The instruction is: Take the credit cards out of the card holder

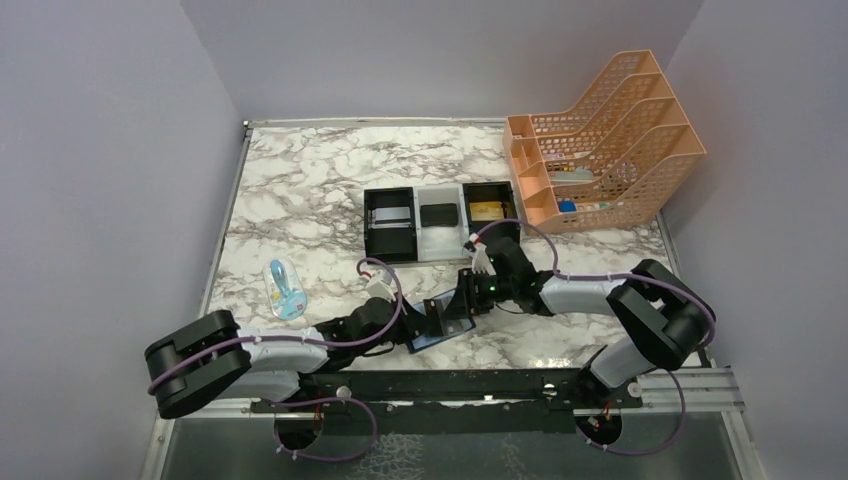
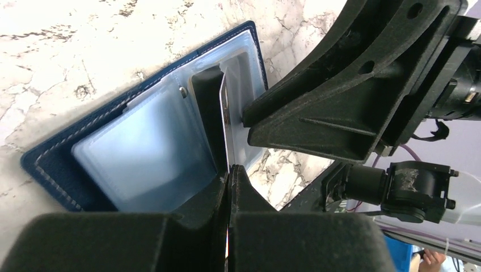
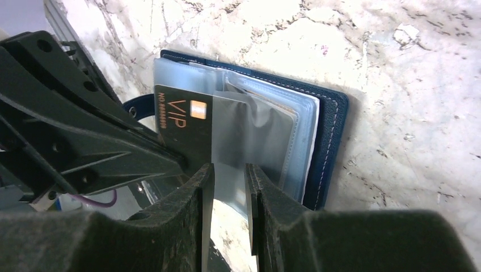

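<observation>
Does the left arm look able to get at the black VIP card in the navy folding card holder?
Likely yes: the left gripper is shut on the black VIP card, which sticks partly out of the card holder.

Both arms lie low and folded inward, the left arm (image 1: 270, 350) reaching right and the right arm (image 1: 590, 295) reaching left, their wrists nearly meeting. The left gripper (image 1: 432, 318) pinches a black card (image 3: 181, 122) by its edge. The right gripper (image 1: 463, 299) slants left toward the card holder with its fingers (image 3: 203, 187) slightly parted.
</observation>
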Controlling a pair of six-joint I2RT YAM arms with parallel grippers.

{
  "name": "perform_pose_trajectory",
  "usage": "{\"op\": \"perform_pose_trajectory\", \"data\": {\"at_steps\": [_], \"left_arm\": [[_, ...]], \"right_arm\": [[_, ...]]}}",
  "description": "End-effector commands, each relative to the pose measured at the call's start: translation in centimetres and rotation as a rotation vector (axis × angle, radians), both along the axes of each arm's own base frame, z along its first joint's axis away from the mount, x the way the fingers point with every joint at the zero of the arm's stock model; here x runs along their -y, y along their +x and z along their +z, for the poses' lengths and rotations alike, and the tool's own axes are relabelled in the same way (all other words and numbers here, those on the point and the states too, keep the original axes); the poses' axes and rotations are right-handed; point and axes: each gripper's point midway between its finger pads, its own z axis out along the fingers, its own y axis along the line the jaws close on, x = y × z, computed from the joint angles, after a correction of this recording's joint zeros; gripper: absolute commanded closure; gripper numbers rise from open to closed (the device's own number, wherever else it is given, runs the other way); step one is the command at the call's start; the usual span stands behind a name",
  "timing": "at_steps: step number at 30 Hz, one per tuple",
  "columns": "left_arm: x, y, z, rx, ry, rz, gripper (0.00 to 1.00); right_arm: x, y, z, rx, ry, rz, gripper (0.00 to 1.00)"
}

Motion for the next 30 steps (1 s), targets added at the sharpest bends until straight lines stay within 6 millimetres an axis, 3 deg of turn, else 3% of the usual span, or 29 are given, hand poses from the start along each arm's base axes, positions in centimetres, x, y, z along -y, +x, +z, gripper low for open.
{"op": "perform_pose_trajectory", "data": {"at_steps": [1,5,11,18,22,25,30], "left_arm": [[-0.7,0.1,0.8,0.021,0.002,0.02,1.0],[-2.5,0.1,0.4,0.015,0.114,0.043,1.0],[-4.0,0.4,2.7,0.084,0.146,0.056,1.0],[-3.7,0.1,5.2,0.164,0.085,0.005,1.0],[-2.1,-0.5,6.7,0.197,0.0,-0.07,1.0],[-1.3,-0.4,8.1,0.203,-0.084,-0.105,1.0],[-1.8,1.2,9.7,0.222,-0.178,-0.093,1.0]], "right_arm": [[2.7,0.5,-2.3,0.032,-0.171,-0.062,0.72],[2.2,1.3,-0.4,0.093,-0.137,-0.047,0.71],[2.0,2.6,3.5,0.207,-0.077,-0.085,0.66],[2.5,3.9,6.3,0.265,-0.008,-0.155,0.51],[3.2,4.0,7.8,0.253,0.102,-0.195,0.3],[4.1,4.5,8.7,0.274,0.169,-0.258,0.27],[4.2,3.9,11.1,0.362,0.301,-0.26,0.27]]}}
